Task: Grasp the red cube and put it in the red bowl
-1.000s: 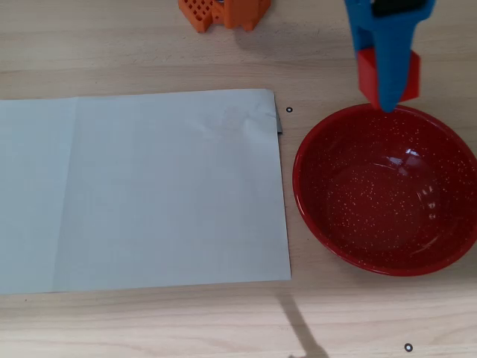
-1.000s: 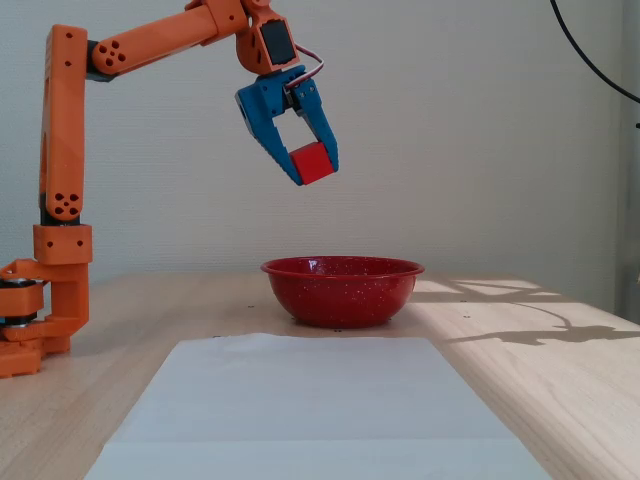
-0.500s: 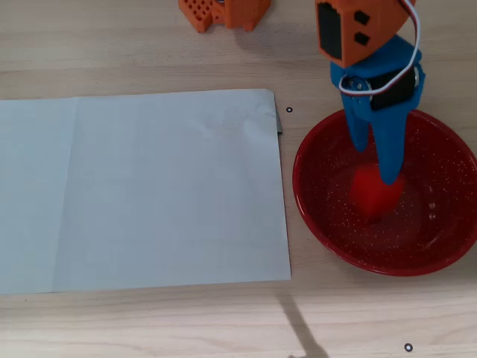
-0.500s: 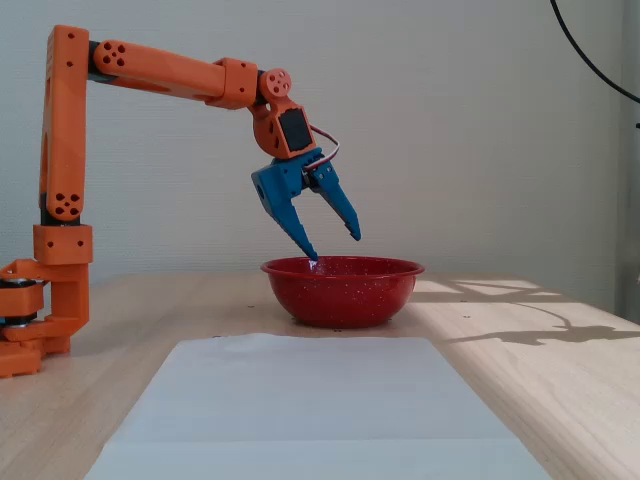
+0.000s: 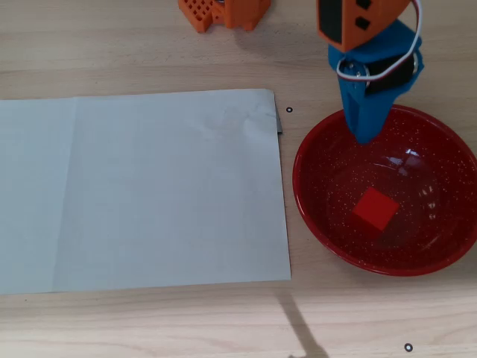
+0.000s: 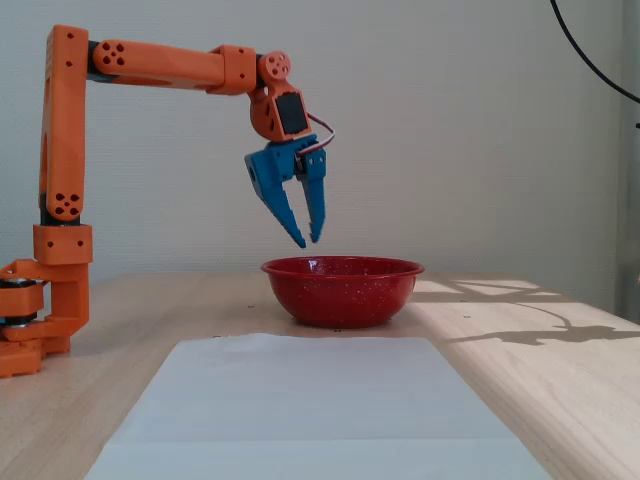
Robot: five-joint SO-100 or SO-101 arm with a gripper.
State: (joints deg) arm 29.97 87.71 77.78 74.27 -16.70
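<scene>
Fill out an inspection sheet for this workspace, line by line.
Surface: light wooden table, with a pale paper sheet lying flat on it.
Job's things: red cube lies inside the red bowl.
Clutter: nothing seen.
Grippers: blue gripper hangs above the bowl's rim, nearly closed and empty.
Cables: white wire loops at the wrist; black cable at the top right of the fixed view.
Surroundings: plain pale wall; orange arm base on the table.

Orange boxy arm, blue pointed two-finger hand, black servo face, thin white wire
</scene>
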